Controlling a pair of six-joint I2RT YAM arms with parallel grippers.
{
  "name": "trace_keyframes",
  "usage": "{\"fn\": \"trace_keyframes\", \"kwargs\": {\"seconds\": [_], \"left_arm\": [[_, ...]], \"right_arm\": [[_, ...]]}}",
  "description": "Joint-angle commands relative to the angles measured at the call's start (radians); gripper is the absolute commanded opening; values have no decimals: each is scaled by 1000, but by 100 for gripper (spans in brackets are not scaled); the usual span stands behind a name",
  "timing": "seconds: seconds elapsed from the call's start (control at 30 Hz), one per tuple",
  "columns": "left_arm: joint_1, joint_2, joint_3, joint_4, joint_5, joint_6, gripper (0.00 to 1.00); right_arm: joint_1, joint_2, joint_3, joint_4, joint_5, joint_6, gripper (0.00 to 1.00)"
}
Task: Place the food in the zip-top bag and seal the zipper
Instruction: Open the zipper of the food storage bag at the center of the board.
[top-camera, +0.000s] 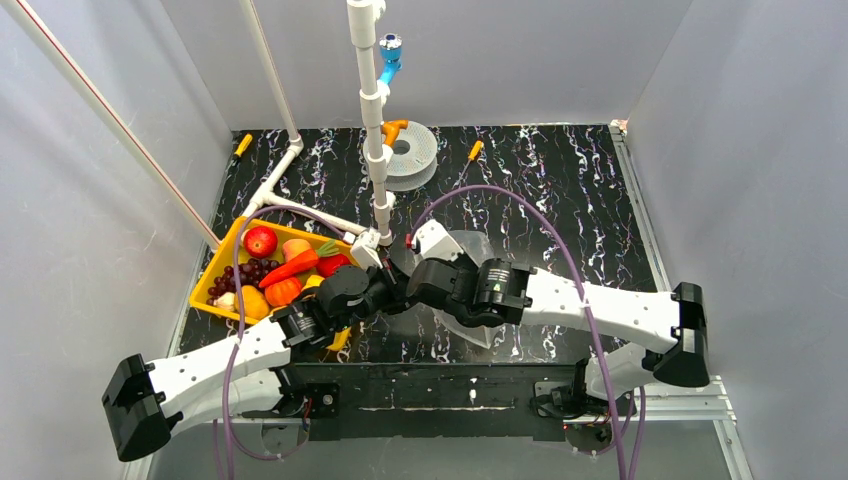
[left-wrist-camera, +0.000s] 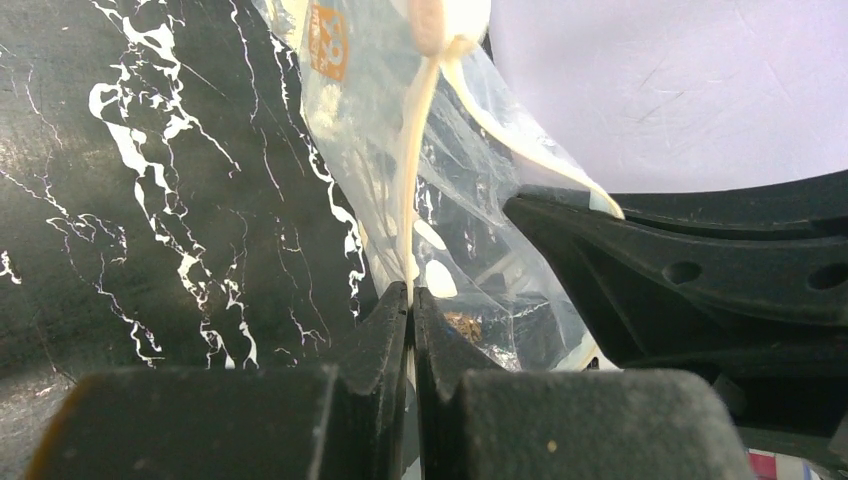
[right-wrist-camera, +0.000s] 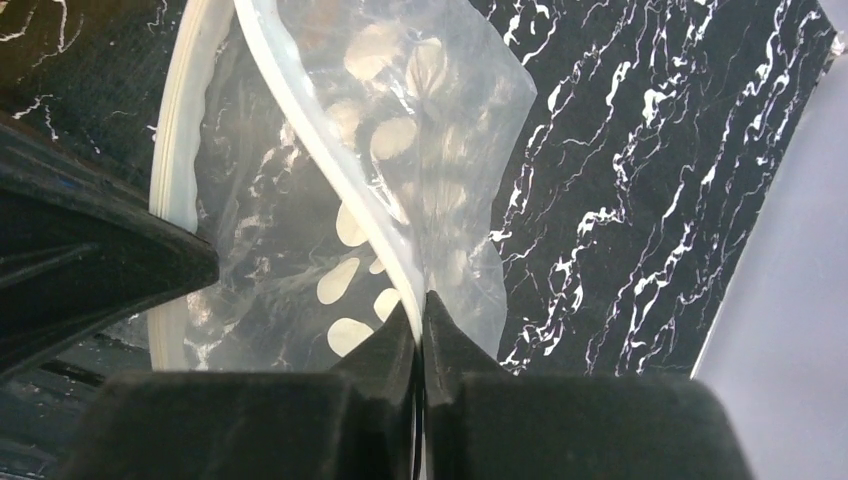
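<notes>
The clear zip-top bag with white dots hangs between my two grippers at the table's middle, mostly hidden under the arms in the top view. My left gripper is shut on one side of the whitish zipper. My right gripper is shut on the other side of the zipper. The mouth is spread open between them. The bag looks empty. The food, red, orange and peach pieces plus purple grapes, lies in the yellow tray at the left.
A white pipe stand rises at the back middle, with a blue fitting on its side. A grey spool lies behind it. Grey walls close in the black marbled table on the left, right and back.
</notes>
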Motion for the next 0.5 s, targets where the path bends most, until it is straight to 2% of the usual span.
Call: {"fn": "trace_keyframes", "kwargs": {"seconds": [0.0, 0.2, 0.47], "left_arm": [[-5, -20, 31, -18, -24, 22, 0], [-4, -20, 36, -35, -4, 20, 0], [-4, -36, 31, -52, 25, 36, 0]], "right_arm": [[-1, -74, -41, 96, 16, -4, 1], [-2, -49, -28, 64, 88, 16, 1], [-3, -133, -108, 186, 69, -10, 1]]}}
